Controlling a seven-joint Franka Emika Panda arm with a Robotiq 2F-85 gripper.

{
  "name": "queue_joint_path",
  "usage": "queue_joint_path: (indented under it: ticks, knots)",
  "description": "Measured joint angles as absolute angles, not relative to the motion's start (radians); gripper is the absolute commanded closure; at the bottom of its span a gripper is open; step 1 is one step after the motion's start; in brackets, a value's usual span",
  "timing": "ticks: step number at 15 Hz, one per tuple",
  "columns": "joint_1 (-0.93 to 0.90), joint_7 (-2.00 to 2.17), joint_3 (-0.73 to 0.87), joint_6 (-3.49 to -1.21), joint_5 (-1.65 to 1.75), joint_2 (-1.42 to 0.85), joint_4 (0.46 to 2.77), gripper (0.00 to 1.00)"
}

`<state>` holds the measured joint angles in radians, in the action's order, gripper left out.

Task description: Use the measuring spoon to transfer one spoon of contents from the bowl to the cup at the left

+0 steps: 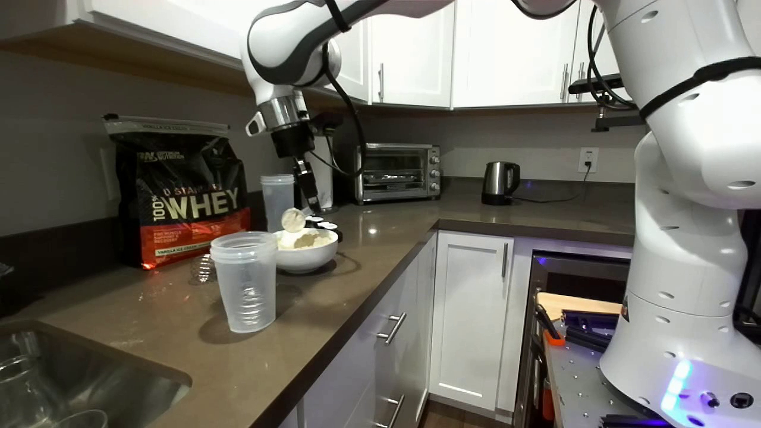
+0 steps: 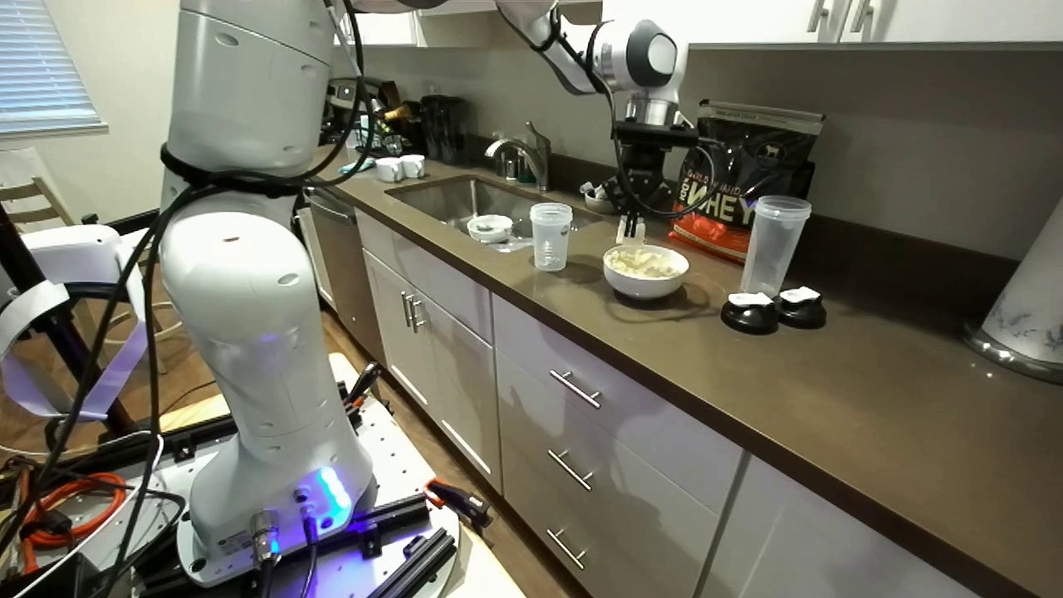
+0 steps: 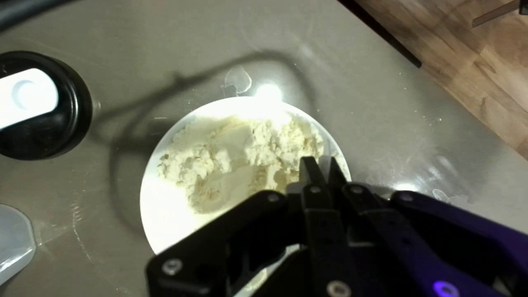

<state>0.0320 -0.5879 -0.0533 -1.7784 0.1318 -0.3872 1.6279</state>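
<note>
Along its front edge the worktop (image 1: 321, 297) shows a strip of surface beside the bowl (image 1: 304, 260) and the nearby cup (image 1: 245, 285). The jaws are clamped on the measuring spoon (image 1: 293, 220), raised above the bowl's rim; its long axis slants down from them, scoop pointing away from that edge.

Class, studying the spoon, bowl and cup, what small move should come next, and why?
Probably level the measuring spoon before heading for the cup: gripped by the claw near the bowl, its mouth tilts sideways in an exterior view, apparently with powder inside that could spill.
</note>
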Motion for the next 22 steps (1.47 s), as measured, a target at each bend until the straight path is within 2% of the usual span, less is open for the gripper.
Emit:
queue_joint_path:
  ticks: [22]
  knots:
    - [0.002, -0.607, -0.104, -1.778, 0.037, -0.266, 1.647, 0.99]
